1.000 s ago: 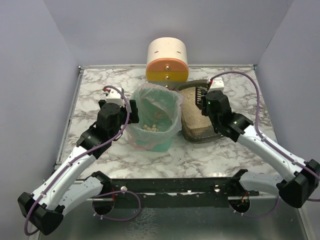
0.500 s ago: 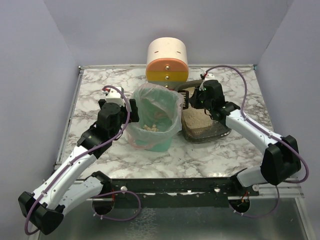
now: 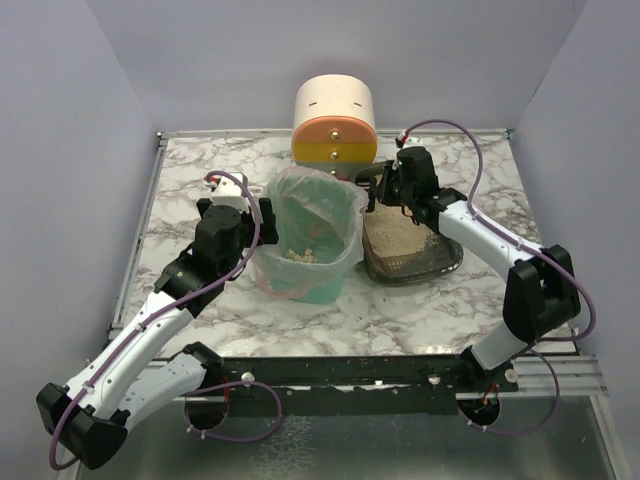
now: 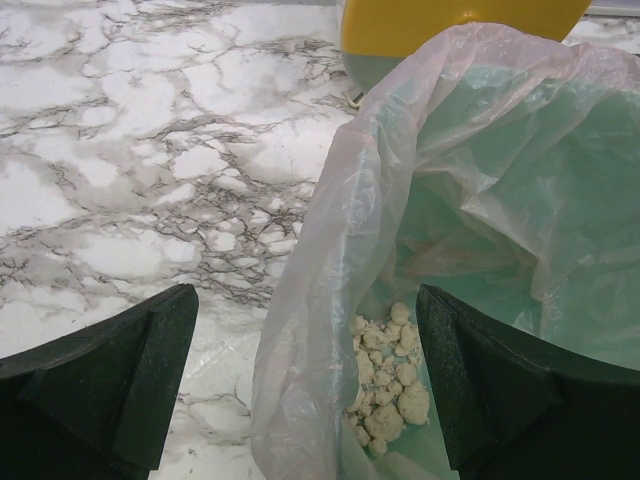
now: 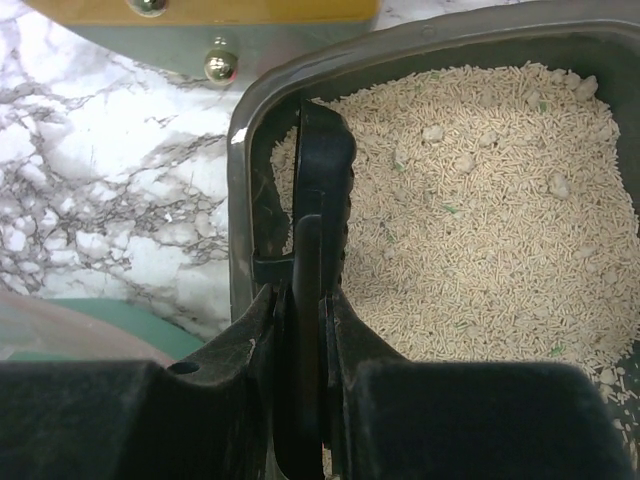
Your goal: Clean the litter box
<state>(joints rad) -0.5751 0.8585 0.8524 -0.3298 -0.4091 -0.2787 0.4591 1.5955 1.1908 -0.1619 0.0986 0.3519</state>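
Beige litter in the litter box (image 5: 470,32) lies just ahead of the right gripper (image 5: 300,315), its fingers clamped on a black scoop (image 5: 322,190), so scooping seems in hand; next comes a level carry to the green bin (image 4: 560,150), whose bagged rim sits between the parted fingers of the left gripper (image 4: 305,335).

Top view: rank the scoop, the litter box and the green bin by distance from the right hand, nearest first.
1. The scoop: gripped in the right hand.
2. The litter box: directly below, with the hand over its far-left corner.
3. The green bin: off to the left, beside the box.
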